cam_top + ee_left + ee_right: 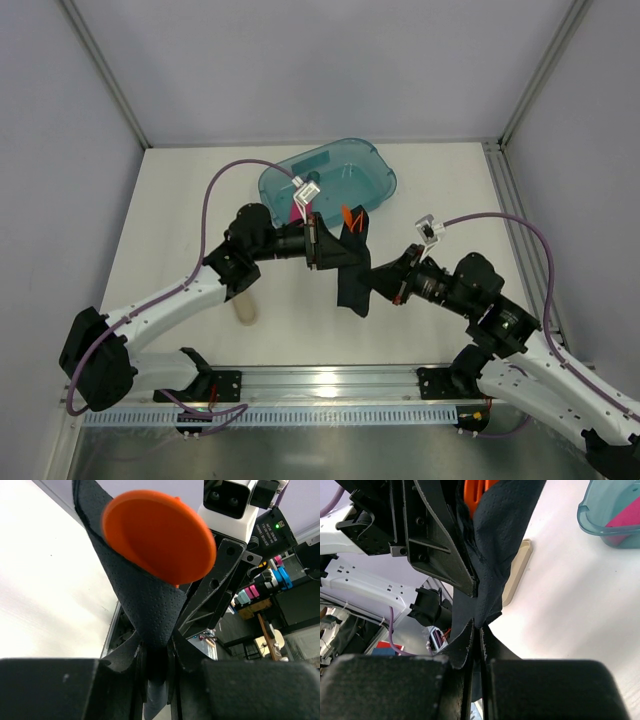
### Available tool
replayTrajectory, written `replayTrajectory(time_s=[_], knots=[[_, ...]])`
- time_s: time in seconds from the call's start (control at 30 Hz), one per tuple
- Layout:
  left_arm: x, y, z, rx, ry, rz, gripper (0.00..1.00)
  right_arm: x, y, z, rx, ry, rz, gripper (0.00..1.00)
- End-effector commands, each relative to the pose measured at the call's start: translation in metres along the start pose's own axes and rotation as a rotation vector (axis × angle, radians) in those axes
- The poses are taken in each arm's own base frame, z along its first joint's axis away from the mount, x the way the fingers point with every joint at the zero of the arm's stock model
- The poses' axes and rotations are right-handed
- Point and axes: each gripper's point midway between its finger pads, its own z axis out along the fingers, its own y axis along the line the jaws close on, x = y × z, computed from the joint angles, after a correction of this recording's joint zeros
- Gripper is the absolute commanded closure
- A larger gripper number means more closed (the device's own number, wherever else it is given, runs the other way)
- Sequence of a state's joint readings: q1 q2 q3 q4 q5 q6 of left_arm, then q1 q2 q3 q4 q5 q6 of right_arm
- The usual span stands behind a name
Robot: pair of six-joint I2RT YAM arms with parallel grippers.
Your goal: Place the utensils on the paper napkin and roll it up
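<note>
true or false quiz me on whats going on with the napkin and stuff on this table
1. The left hand and the right hand both pinch the black napkin. True.
2. The right hand is open and clear of the napkin. False: it is shut on the napkin's lower part.
3. Orange utensils stick out of the top of the napkin. True.
4. The beige tube lies inside the teal tub. False: the beige tube lies on the table beside the left arm, outside the teal tub.
</note>
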State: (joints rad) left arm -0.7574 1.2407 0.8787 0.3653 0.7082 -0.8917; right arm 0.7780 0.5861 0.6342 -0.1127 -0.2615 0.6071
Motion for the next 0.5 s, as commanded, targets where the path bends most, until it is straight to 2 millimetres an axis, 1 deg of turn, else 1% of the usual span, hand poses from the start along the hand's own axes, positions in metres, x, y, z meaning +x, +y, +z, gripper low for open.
replayTrajectory(time_s=[0.0,0.1,0.13,0.17,0.23,0.3,0.37,0.4,0.47], knots=[[-0.021,-0.030,-0.004,0.082,-0.066,0.070,0.80,-0.012,0.016,-0.003,-0.060,-0.042,-0.024,0.96],[-0.018,-0.027,-0.003,0.079,-0.056,0.064,0.64,-0.016,0.019,-0.005,-0.066,-0.051,-0.039,0.96],[-0.017,-0.027,-0.003,0.080,-0.050,0.060,0.57,-0.017,0.019,-0.006,-0.063,-0.053,-0.042,0.96],[-0.014,-0.024,-0.001,0.080,-0.040,0.055,0.56,-0.017,0.019,-0.006,-0.063,-0.053,-0.042,0.96],[-0.013,-0.025,0.000,0.087,-0.031,0.052,0.51,-0.017,0.021,-0.005,-0.075,-0.056,-0.043,0.96],[-0.011,-0.020,0.002,0.080,-0.021,0.043,0.46,-0.018,0.021,-0.004,-0.080,-0.058,-0.046,0.96],[-0.010,-0.020,0.003,0.086,-0.016,0.043,0.44,-0.019,0.022,-0.003,-0.081,-0.055,-0.046,0.96],[-0.010,-0.019,0.003,0.085,-0.015,0.039,0.42,-0.019,0.023,-0.003,-0.083,-0.055,-0.048,0.96],[-0.009,-0.018,0.004,0.087,-0.013,0.038,0.41,-0.020,0.024,-0.003,-0.085,-0.057,-0.050,0.96]])
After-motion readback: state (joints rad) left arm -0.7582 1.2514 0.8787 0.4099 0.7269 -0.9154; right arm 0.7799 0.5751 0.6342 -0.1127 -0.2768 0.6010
